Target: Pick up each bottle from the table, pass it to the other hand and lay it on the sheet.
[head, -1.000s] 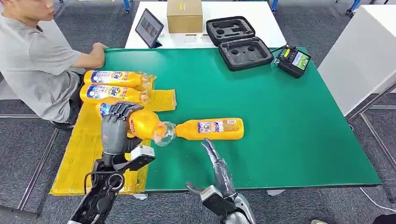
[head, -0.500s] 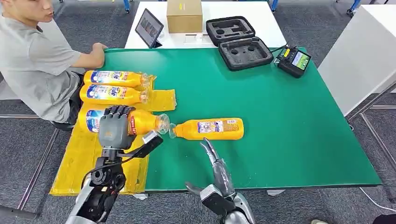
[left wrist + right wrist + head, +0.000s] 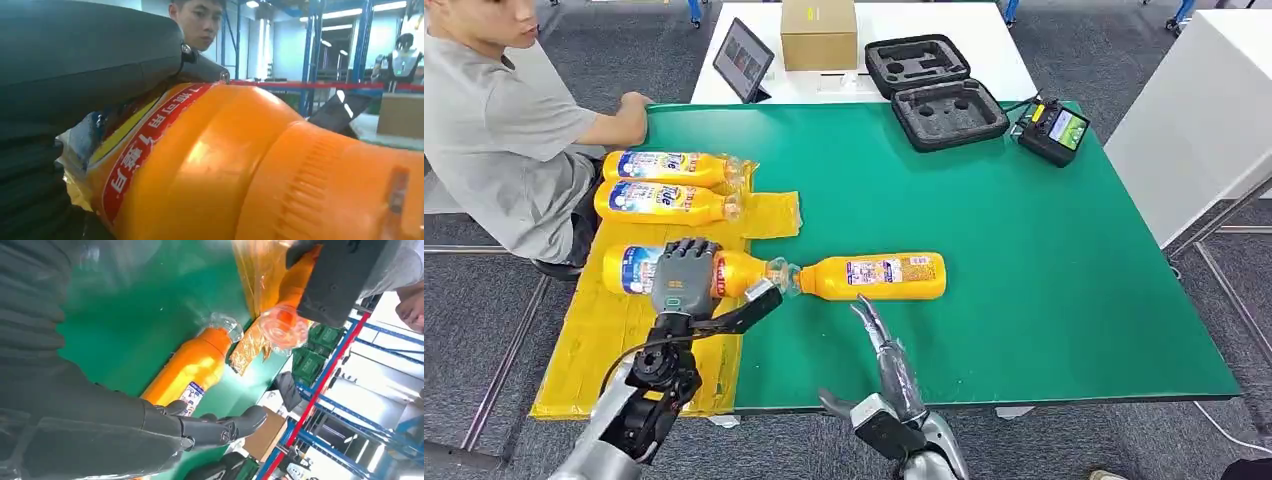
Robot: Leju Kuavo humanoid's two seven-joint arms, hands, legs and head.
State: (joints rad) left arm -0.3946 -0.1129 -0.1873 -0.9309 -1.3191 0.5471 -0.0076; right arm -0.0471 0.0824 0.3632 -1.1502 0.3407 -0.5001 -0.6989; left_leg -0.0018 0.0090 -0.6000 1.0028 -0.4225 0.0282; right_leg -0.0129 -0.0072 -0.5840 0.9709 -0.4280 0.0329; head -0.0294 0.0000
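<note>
My left hand (image 3: 686, 280) grips an orange bottle (image 3: 724, 272) around its middle, well above the yellow sheet (image 3: 604, 330), its clear cap toward the table's centre. Close up, that same bottle (image 3: 240, 165) bulges from under my left hand (image 3: 75, 75). Two more orange bottles (image 3: 669, 167) (image 3: 664, 200) lie side by side at the sheet's far end. Another orange bottle (image 3: 874, 276) lies on the green table (image 3: 1044, 260), cap pointing left. My right hand (image 3: 884, 345) hovers open just in front of it, fingers extended. From the right wrist, that bottle (image 3: 192, 365) lies beyond my right hand (image 3: 210, 427).
A person (image 3: 494, 130) sits at the table's left, one hand on its far corner. At the back stand a tablet (image 3: 742, 60), a cardboard box (image 3: 819, 33), an open black foam case (image 3: 934, 90) and a small device (image 3: 1052, 130). The green surface to the right is bare.
My left hand has swung the held bottle down from a tilted pose to lying level well above the sheet. The right hand has stayed in place.
</note>
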